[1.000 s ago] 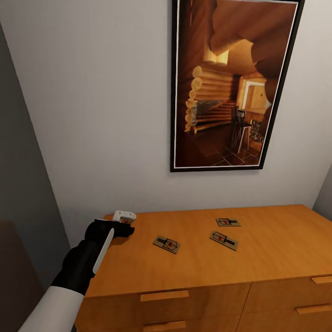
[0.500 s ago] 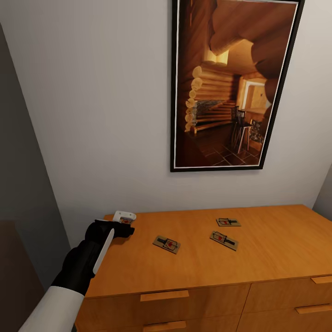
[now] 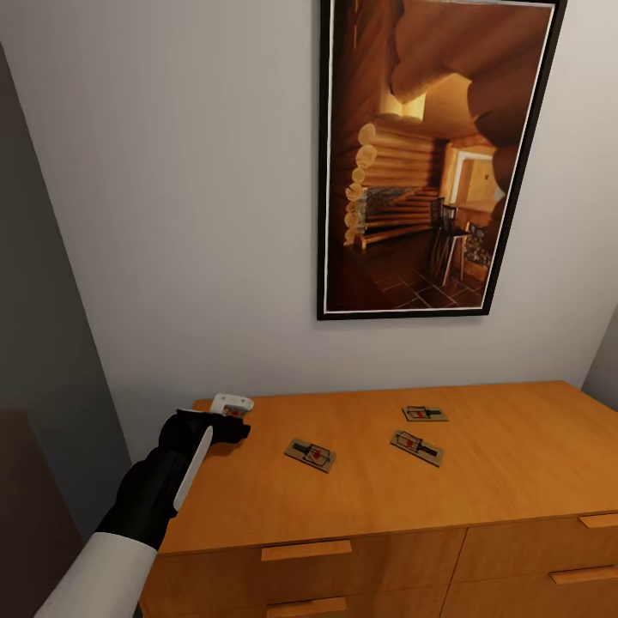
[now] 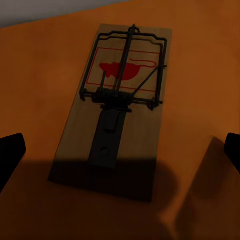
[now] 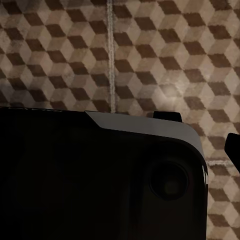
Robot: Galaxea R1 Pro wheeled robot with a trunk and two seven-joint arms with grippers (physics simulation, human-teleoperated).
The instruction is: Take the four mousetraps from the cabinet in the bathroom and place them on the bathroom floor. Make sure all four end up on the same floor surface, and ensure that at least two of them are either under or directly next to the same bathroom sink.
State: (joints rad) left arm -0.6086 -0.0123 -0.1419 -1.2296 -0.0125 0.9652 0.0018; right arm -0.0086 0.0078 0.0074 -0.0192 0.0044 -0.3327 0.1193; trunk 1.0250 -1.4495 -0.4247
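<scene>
the cabinet (image 3: 386,481) top carries three mousetraps (image 3: 310,454) well apart from the left gripper (image 3: 230,415), which is held over a fourth mousetrap (image 4: 117,107) at the left rear corner. its fingers (image 4: 10,152) are spread wide – the trap lies between them, long axis running away from the wrist, untouched. the right gripper's state cannot be told – bathroom floor (image 5: 150,55) is seen beneath it.
</scene>
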